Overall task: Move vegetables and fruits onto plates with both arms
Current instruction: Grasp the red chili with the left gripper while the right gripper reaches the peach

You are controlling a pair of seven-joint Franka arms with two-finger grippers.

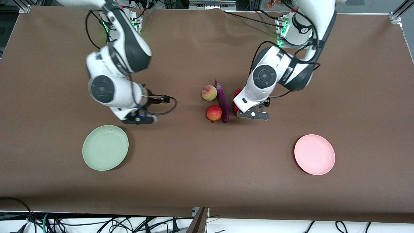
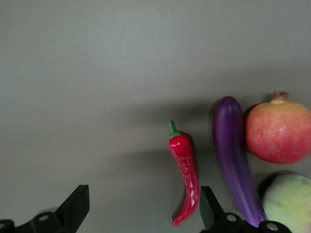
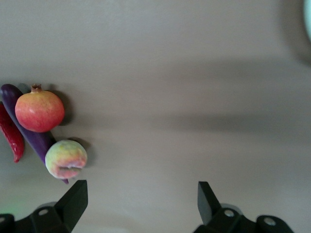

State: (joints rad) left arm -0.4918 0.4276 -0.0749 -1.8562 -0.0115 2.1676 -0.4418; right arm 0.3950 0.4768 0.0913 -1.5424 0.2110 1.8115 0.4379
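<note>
Beside the fruits, eggplant (image 1: 222, 102) lengthwise toward the front camera.

arms: 2, white shells | joints: dark grey | cables: black

you have no text, label, brand, number or sign to read in any of the 3 views.
</note>
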